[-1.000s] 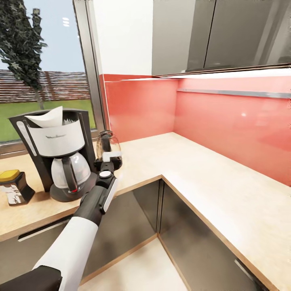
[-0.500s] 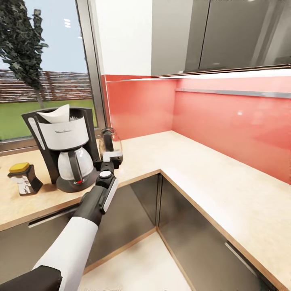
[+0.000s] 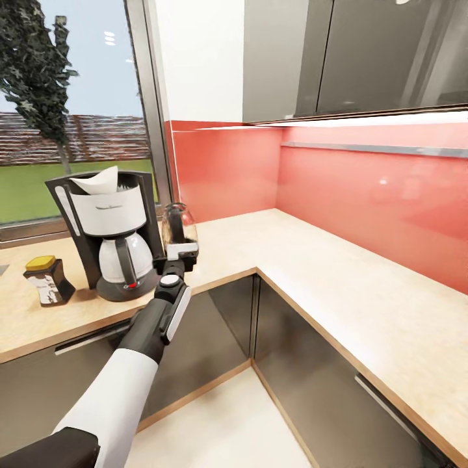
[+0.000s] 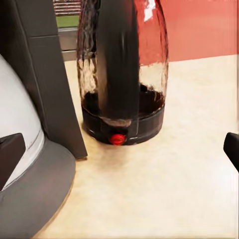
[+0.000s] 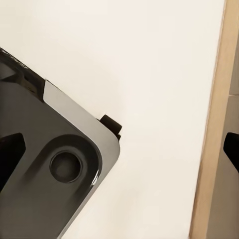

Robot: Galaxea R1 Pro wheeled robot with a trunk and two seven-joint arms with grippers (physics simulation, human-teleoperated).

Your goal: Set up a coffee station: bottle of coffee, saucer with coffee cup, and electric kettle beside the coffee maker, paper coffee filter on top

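From my left gripper (image 4: 119, 149) the electric kettle (image 4: 122, 74) stands dead ahead at twelve o'clock, upright on the surface (image 3: 338, 273), its black handle (image 4: 118, 59) running vertically and facing me, with the fingers (image 4: 10, 159) spread wide and empty either side of my wrist view. In the head view the kettle (image 3: 178, 224) sits at about three o'clock of the coffee maker (image 3: 114, 237), just beside its base, so I judge it already placed. My left arm is plainly the nearer; I cannot tell whether the right fingers (image 5: 232, 147) are spread.
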